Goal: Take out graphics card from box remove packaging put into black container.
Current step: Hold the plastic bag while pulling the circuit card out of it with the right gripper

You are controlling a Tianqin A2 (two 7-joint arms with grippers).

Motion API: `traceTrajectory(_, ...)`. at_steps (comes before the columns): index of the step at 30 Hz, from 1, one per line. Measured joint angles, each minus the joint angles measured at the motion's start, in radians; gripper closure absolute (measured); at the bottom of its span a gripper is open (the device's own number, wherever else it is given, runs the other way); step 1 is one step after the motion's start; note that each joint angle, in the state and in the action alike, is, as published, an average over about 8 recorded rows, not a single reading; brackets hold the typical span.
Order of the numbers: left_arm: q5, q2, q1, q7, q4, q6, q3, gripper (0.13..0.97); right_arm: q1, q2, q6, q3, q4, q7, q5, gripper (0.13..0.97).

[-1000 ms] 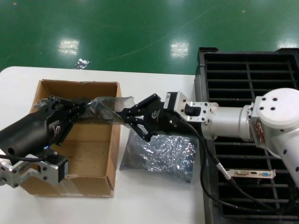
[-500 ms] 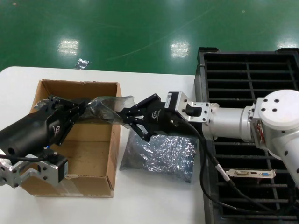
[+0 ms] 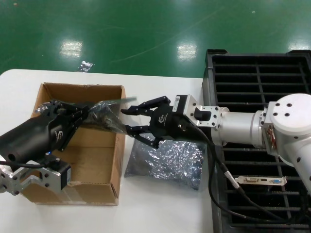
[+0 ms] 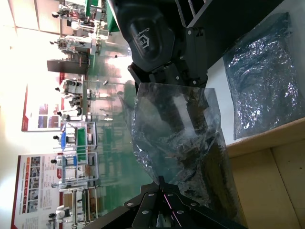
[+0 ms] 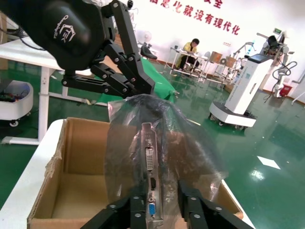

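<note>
The graphics card (image 5: 148, 164) sits inside the translucent packaging (image 3: 104, 114), held level above the brown box (image 3: 104, 165). My left gripper (image 3: 83, 112) is shut on the bag's end over the box; in the left wrist view (image 4: 162, 183) its tips pinch the plastic (image 4: 176, 138). My right gripper (image 3: 127, 120) is slightly open, its fingers on either side of the bag's other end. In the right wrist view (image 5: 159, 205) the silver bracket with a blue port (image 5: 151, 210) lies between the fingers. The black container (image 3: 257, 73) stands at the right.
A darker blue-grey bag (image 3: 165, 162) lies on the white table between the box and the container. Another card with a silver bracket (image 3: 257, 181) lies in a slot of the container. The box looks empty in the right wrist view (image 5: 76, 162).
My right gripper's fingers have moved slightly apart at the bag's end; before, they were close together on it. The left gripper and bag have stayed in place.
</note>
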Motion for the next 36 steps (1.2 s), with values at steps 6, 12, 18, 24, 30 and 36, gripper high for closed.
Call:
traceTrajectory(6,0.0,0.0,0.0,0.0,0.0,0.0,0.0,0.958,0.004,-0.016,0.011,0.007,-0.022,-0.005,0.005,0.817)
traceTrajectory(12,0.0,0.0,0.0,0.0,0.0,0.0,0.0,0.958,0.006,-0.04,0.026,0.017,-0.054,-0.015,0.013,0.8)
traceTrajectory(18,0.0,0.0,0.0,0.0,0.0,0.0,0.0,0.958,-0.004,-0.053,0.038,0.023,-0.056,-0.013,0.017,0.83)
traceTrajectory(24,0.0,0.0,0.0,0.0,0.0,0.0,0.0,0.958,-0.03,-0.04,0.043,0.022,-0.013,0.012,0.016,0.879)
traceTrajectory(30,0.0,0.0,0.0,0.0,0.0,0.0,0.0,0.958,-0.066,-0.012,0.042,0.014,0.057,0.053,0.01,0.932)
traceTrajectory(36,0.0,0.0,0.0,0.0,0.0,0.0,0.0,0.958,-0.083,-0.005,0.047,0.008,0.084,0.073,0.008,0.953)
